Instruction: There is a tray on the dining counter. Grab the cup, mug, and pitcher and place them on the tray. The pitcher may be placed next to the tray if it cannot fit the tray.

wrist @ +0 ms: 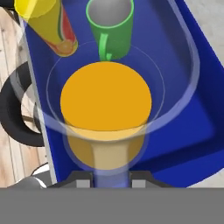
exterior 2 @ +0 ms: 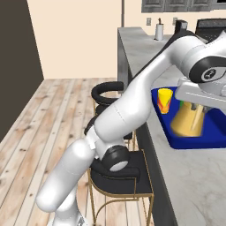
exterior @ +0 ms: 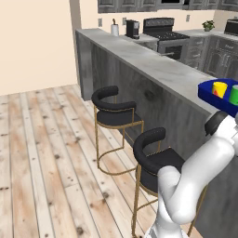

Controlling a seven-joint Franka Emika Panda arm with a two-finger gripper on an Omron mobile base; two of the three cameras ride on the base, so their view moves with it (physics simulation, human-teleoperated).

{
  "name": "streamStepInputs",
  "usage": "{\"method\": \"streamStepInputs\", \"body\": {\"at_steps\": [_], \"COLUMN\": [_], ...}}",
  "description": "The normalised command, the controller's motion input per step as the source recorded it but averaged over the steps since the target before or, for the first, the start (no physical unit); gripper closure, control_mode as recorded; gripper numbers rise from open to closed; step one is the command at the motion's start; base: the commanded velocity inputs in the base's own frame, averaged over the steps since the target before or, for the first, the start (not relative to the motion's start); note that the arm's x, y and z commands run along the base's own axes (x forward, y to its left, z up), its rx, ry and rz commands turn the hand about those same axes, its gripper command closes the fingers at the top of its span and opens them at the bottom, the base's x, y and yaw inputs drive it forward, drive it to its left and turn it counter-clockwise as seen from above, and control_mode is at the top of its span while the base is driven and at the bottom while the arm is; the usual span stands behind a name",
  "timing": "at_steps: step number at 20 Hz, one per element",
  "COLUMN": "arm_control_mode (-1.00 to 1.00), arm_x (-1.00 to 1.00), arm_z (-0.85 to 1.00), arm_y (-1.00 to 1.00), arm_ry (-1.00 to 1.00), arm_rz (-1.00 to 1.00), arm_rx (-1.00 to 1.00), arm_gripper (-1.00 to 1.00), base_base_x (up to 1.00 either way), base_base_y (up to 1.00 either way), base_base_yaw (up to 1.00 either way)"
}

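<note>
A deep-blue tray (exterior 2: 212, 140) lies on the pale stone dining counter (exterior 2: 194, 185). In it stand the yellow cup (exterior 2: 164, 99) and the green mug (wrist: 109, 27), side by side at the far end. The clear pitcher (exterior 2: 190, 122), orange-yellow in its lower half, stands upright over the tray's near part; I cannot tell whether its base touches the floor. My gripper (exterior 2: 195, 107) comes down from above and is shut on the pitcher's handle. In the hand view my gripper's fingers stand on either side of the handle, with the orange fill (wrist: 105, 96) below. From the left I see the tray (exterior: 207, 94), cup (exterior: 218, 88) and mug (exterior: 234, 95).
Two black bar stools with gold frames (exterior: 114, 111) (exterior: 153, 160) stand along the counter's dark front. A stove (exterior: 162, 29) and coffee machine (exterior: 132, 29) sit on the far kitchen side. Bare stone counter (exterior: 153, 62) stretches beyond the tray; wooden floor (exterior: 42, 153) lies left.
</note>
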Motion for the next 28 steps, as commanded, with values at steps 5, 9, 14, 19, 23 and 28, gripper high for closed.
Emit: {"method": "streamStepInputs", "body": {"at_steps": [5,9,14,19,23,28], "arm_control_mode": [-1.0,-1.0,-1.0,-1.0,-1.0,-1.0], "arm_x": [0.0,0.0,0.0,0.0,0.0,0.0], "arm_z": [-0.23,-0.26,-0.27,-0.01,0.0,0.0], "arm_y": [0.17,0.18,0.14,0.04,0.0,0.0], "arm_ry": [-0.03,-0.09,-0.14,-0.01,0.0,0.0], "arm_rz": [0.0,0.0,0.0,0.0,0.0,0.0], "arm_rx": [-0.07,-0.08,-0.12,-0.02,0.0,0.0], "arm_gripper": [1.0,1.0,1.0,1.0,1.0,-1.0], "base_base_x": [0.0,0.0,0.0,0.0,0.0,0.0], "base_base_y": [0.0,0.0,0.0,0.0,0.0,0.0], "base_base_yaw": [0.0,0.0,0.0,0.0,0.0,0.0]}}
